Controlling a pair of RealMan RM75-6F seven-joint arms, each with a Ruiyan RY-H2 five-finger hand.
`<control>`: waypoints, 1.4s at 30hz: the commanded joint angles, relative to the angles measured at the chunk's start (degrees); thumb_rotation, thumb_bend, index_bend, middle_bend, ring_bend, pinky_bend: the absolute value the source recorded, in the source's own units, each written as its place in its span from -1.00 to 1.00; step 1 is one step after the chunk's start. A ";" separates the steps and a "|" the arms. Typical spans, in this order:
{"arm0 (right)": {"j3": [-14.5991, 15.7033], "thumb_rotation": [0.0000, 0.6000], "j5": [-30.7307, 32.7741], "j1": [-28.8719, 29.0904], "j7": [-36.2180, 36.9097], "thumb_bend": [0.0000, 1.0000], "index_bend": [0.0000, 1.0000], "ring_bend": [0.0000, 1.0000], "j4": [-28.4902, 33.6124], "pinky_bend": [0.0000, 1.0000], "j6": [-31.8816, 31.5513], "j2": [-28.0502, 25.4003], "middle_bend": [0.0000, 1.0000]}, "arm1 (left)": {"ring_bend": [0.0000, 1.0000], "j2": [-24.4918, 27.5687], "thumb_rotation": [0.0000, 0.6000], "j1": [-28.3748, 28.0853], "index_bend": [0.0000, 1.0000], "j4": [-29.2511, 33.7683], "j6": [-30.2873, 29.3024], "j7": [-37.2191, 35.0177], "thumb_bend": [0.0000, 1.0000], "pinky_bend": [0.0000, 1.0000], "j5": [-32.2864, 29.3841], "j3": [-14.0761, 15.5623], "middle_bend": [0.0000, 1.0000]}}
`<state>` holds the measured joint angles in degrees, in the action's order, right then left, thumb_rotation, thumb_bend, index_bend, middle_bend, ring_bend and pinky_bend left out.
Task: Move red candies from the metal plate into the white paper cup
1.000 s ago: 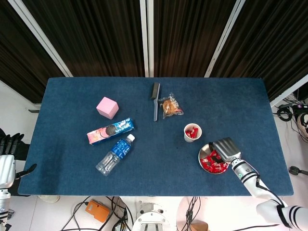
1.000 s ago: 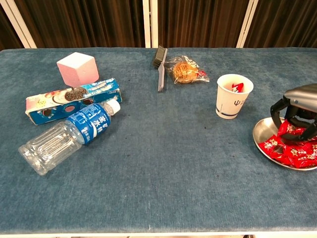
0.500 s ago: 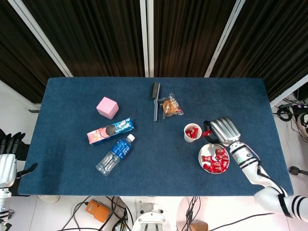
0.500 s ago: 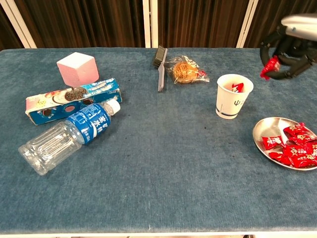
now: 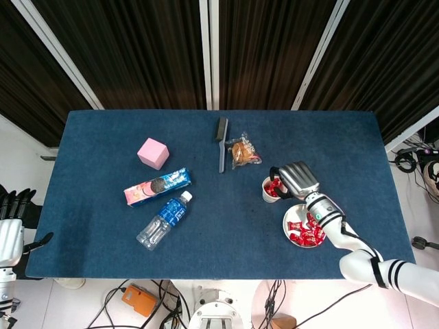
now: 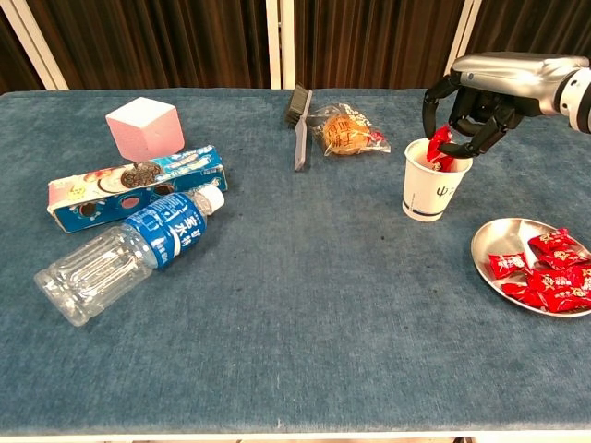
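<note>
Right robot hand (image 6: 476, 106) hangs over the white paper cup (image 6: 434, 180), and we see it pinching 1 red candy (image 6: 439, 148) between its fingertips, right at the cup's mouth. That candy hangs with its long axis roughly upright, its lower end dipping toward the rim. From the head view the same robot hand (image 5: 296, 179) covers part of the cup (image 5: 269, 190), where more red shows inside.

We find the other red candies (image 6: 545, 277) heaped on the metal plate (image 6: 489, 245), which lies on the bench (image 6: 305, 305) just to the right of the cup and nearer the front edge.

Left robot hand (image 5: 14, 205) sits off the bench's left edge in the head view; its fingers are open, the thumb stretched out.

Behind the cup we see a bagged snack (image 6: 346, 131) and a black brush (image 6: 299, 120) lying lengthwise away from us. Far left sit a pink cube (image 6: 143, 126), a blue cookie box (image 6: 134, 187) and a water bottle (image 6: 125, 254) on its side. The cup carries a small blue mark we cannot read.
</note>
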<state>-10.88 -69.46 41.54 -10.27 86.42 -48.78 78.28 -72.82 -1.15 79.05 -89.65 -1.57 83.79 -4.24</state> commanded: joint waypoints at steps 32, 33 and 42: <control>13.37 1.00 -10.44 -14.62 -1.13 -0.28 0.00 1.00 1.69 1.00 -10.47 -1.05 0.85 | -1.00 -0.73 1.00 0.50 -0.82 -0.80 -0.62 -0.85 -0.99 -1.00 0.38 0.45 -0.83; 13.38 1.00 -10.31 -14.71 -1.41 -0.28 0.00 1.00 1.48 1.00 -10.42 -0.86 0.85 | -1.00 -0.78 1.00 0.49 -0.82 -0.86 -0.56 -0.86 -0.99 -1.00 0.36 0.47 -0.83; 12.29 1.00 -8.98 -14.37 -1.00 -0.28 0.02 1.00 -0.34 1.00 -8.69 0.92 0.85 | -1.00 -1.00 1.00 0.05 -0.82 -1.28 -0.09 -0.93 -0.99 -1.00 0.33 0.20 -0.83</control>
<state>1.53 -78.56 27.05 -11.29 86.22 -57.64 79.05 -73.82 -1.10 77.78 -89.74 -2.50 84.13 -4.04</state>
